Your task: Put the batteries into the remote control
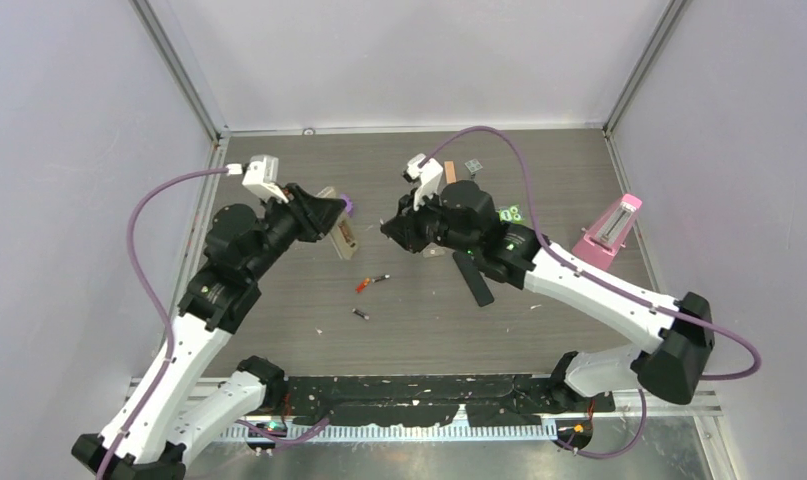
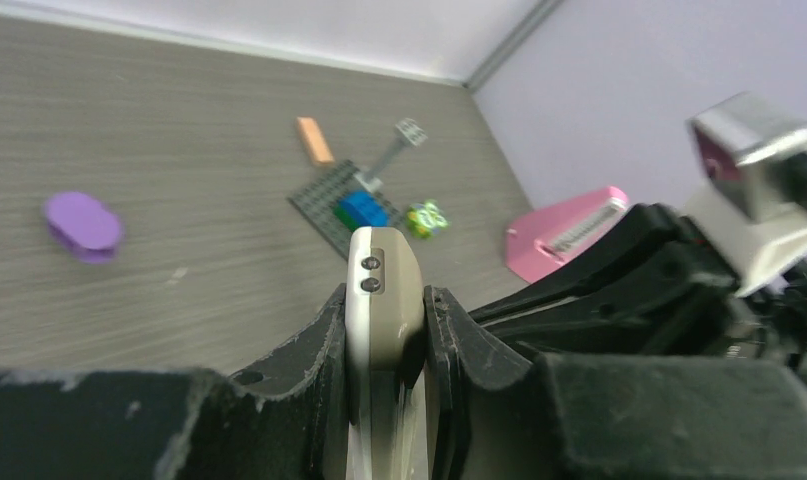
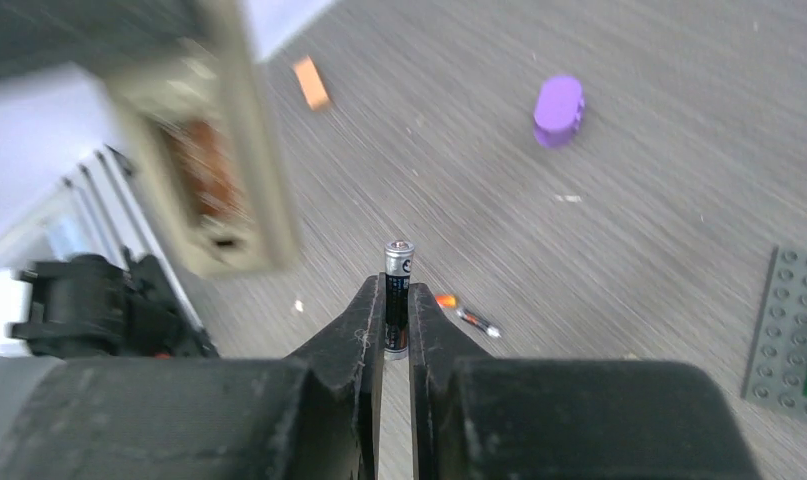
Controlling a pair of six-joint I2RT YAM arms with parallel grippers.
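Grip status, left: your left gripper point(image 2: 387, 325) is clamped on the beige remote control point(image 2: 383, 275). Its two fingers press against the remote's long sides, and the end with two small dark dots pokes out past the fingertips. From the right wrist, the remote shows a brownish recess on its face. That view is blurred, so you cannot tell what is inside the recess.

Grip status, right: your right gripper point(image 3: 396, 300) is nearly closed. It pinches a dark battery point(image 3: 397, 262) upright between the fingertips, with the silvery end showing above them. This battery is raised above the table point(image 1: 279, 290), near the remote but apart from it.

Loose cells: an orange-red battery point(image 1: 372, 283) lies on the table between your two grippers. A second dark battery point(image 1: 360, 314) lies nearer the arm bases, apart from the first.

Other items noted:
- A black strip point(image 1: 472, 278) lies beside the right arm.
- A purple oval piece point(image 2: 83, 224) and an orange block point(image 2: 314, 140) lie on the far side of the table.
- A pink object point(image 2: 564, 230) stands near the right wall.
- A grey studded plate point(image 2: 324, 205) carries blue and green pieces.
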